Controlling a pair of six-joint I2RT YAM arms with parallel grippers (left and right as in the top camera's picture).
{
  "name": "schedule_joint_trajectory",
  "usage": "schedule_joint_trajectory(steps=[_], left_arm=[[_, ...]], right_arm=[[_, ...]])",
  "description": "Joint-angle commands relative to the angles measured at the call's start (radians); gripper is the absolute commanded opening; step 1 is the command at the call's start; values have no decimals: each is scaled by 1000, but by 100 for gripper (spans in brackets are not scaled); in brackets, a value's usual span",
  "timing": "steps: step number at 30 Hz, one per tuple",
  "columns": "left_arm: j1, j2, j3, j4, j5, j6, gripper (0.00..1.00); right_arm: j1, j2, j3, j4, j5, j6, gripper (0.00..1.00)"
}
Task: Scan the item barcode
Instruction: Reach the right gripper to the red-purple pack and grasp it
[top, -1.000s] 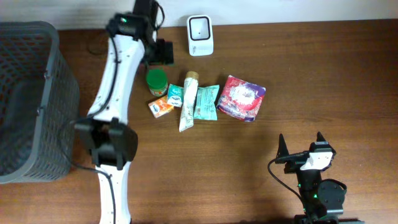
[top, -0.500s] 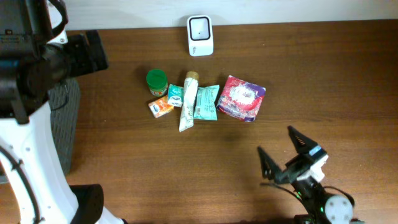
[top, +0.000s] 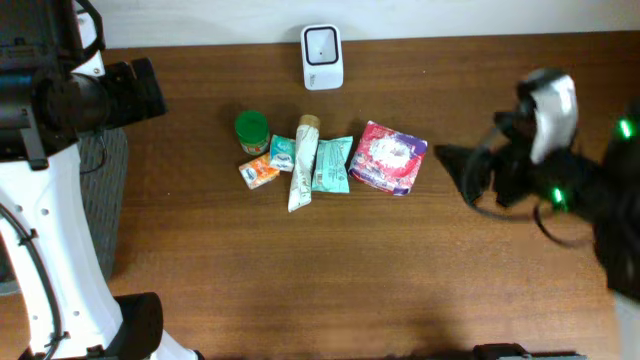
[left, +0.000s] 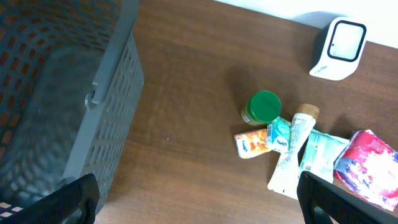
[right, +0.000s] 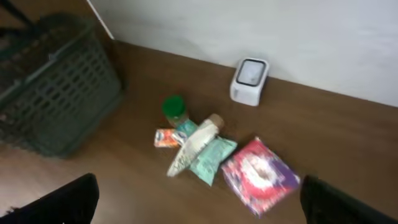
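Note:
Several grocery items lie in a cluster mid-table: a green-lidded jar (top: 252, 128), a small orange box (top: 259, 172), a white tube (top: 303, 160), a teal packet (top: 331, 164) and a red-and-purple packet (top: 388, 157). The white barcode scanner (top: 322, 43) stands at the back edge. My left gripper (top: 140, 90) hangs open high above the table's left side, left of the jar (left: 264, 107). My right gripper (top: 470, 175) is open in the air to the right of the red packet (right: 261, 177). Neither holds anything. No barcode is readable.
A grey mesh basket (left: 62, 93) stands at the table's left end, mostly covered by my left arm in the overhead view. The white wall runs behind the scanner (right: 249, 81). Bare brown tabletop (top: 330, 270) lies in front of the items.
My right arm has risen from the front right and swung to the right side, facing the items. The left arm moved off the jar toward the basket, then held still.

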Motion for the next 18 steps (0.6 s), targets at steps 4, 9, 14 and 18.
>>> schedule_joint_trajectory(steps=[4,9,14,18], left_arm=[[5,-4,2,-2,6,-6,99],[5,-4,2,-2,6,-5,99],[5,-4,2,-2,6,-6,99],[5,-4,2,-2,6,-6,99]], right_arm=[[-22,618,38,-97,230,263,100],[-177,1013,37,-55,-347,37,68],[-177,1055,20,-57,-218,11,69],[-150,1055,-140,77,-250,8,68]])
